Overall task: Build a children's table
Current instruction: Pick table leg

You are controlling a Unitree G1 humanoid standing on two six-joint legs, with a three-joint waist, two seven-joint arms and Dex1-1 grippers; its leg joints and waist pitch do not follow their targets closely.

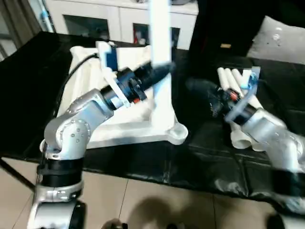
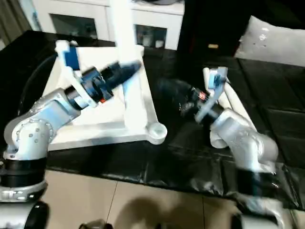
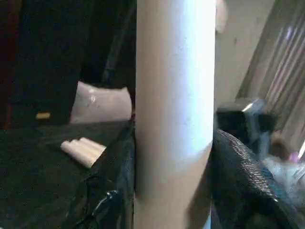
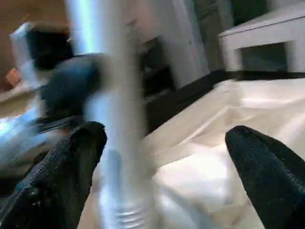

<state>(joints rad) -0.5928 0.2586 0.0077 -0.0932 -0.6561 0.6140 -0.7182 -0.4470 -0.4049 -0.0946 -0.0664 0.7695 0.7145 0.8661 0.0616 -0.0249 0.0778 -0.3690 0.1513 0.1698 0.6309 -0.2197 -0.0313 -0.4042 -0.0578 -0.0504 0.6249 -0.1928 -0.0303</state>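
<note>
Two black fingers [image 3: 248,186] of the left end effector [image 1: 159,71] clamp an upright white leg [image 1: 160,33] above the upside-down table top [image 1: 138,121]. At three o'clock from it, the right end effector [image 1: 198,88] hangs with jaws spread wide, gripping nothing. Spare legs [image 1: 238,109] lie at four o'clock on the black surface [image 1: 28,95].

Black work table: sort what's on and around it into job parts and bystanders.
Job: tabletop lying underside up; upright leg clamped by left gripper; spare legs beside right gripper.
Bystanders: black work table; white cabinet; grey cushion.
</note>
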